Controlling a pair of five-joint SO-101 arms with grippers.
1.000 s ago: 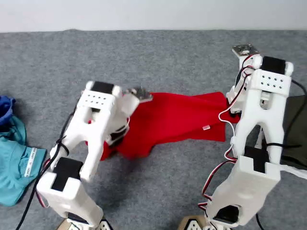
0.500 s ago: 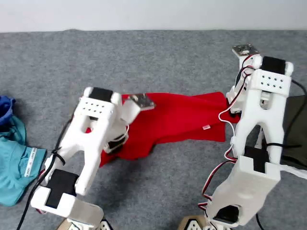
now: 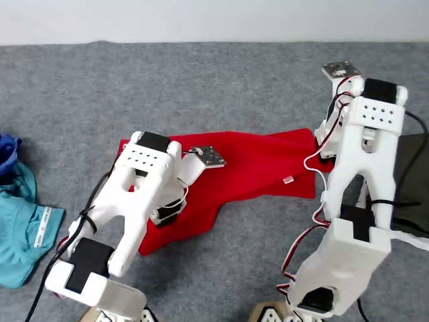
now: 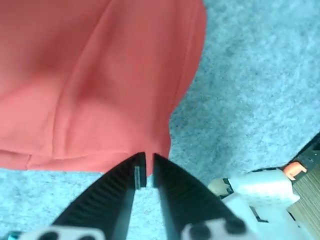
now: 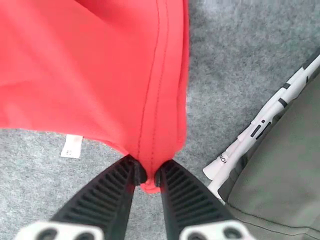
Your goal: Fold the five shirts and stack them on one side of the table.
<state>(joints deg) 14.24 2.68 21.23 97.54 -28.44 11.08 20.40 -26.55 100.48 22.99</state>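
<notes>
Toward 7 o'clock on the grey surface [image 3: 255, 80], the left end effector [image 4: 148, 169] is pinched almost closed on the near hem of the red shirt [image 3: 255, 168], with the cloth caught between its black fingertips. The red shirt lies across the middle of the surface, reaching from under the left arm at 8 o'clock over to 3 o'clock. A white tag [image 3: 288, 179] shows at its near edge. At the 3 o'clock end, slightly farther back, the right end effector [image 5: 148, 175] is clamped on a bunched seam of the same shirt. A teal shirt [image 3: 23, 225] lies crumpled at the 9 o'clock edge, with a blue shirt [image 3: 7, 151] just beyond it. A dark olive shirt [image 3: 414, 178] lies at the 3 o'clock edge beside the right arm.
</notes>
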